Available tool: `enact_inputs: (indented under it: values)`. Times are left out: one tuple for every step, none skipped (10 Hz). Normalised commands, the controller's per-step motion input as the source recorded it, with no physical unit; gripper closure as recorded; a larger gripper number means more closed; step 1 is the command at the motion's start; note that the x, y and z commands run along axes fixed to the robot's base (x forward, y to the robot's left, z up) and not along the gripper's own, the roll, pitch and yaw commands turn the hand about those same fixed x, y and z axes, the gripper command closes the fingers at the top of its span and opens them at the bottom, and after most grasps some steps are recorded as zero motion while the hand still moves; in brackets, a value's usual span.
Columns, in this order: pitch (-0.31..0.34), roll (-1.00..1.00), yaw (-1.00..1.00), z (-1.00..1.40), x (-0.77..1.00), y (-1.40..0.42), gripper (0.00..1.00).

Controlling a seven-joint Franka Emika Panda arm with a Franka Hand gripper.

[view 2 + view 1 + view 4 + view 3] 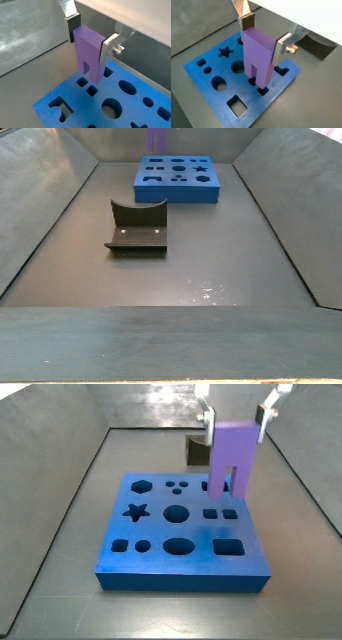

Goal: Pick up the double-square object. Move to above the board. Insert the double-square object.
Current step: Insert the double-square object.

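Observation:
The lilac-purple double-square object (pixel 259 52) hangs upright with its two square prongs pointing down, and my gripper (pixel 266 37) is shut on its upper end. Both wrist views show the silver fingers (pixel 109 46) pressed against its two sides. The blue board (pixel 181 534) lies flat on the floor beneath it. In a side view the double-square object (pixel 234 456) hangs from the gripper (pixel 241 419) over the board's far right part, prongs just above the two small square holes (pixel 221 512). Another side view shows only the object's lower part (pixel 154 140) above the board (pixel 178 178).
A dark L-shaped fixture (pixel 136 228) stands on the grey floor in front of the board, and it also shows behind the board as the fixture (pixel 198 446). Sloping grey walls (pixel 54 218) close in the floor. The board holds star, hexagon, round and square holes.

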Motion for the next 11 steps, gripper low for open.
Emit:
enact_inputs:
  values:
    - [-0.037, 0.18, 0.06, -0.32, 0.35, -0.02, 1.0]
    - [-0.011, 0.43, 0.01, -0.32, 0.25, 0.0, 1.0]
    - [-0.043, 0.57, 0.0, -0.43, 0.07, -0.03, 1.0]
    - [-0.071, 0.53, 0.0, -0.43, 0.01, -0.02, 1.0]
    - [-0.086, 0.21, 0.0, -0.19, 0.0, 0.0, 1.0]
    - [0.0, 0.0, 0.0, -0.02, 0.0, 0.0, 1.0]
    - [0.0, 0.13, 0.0, -0.25, -0.05, -0.08, 1.0]
    - [0.0, 0.14, 0.0, -0.31, -0.12, -0.14, 1.0]
    - [0.0, -0.01, 0.0, 0.0, 0.0, 0.0, 1.0]
    - [0.0, 0.0, 0.0, -0.02, 0.0, 0.0, 1.0]
    - [0.0, 0.0, 0.0, -0.09, 0.1, -0.04, 1.0]
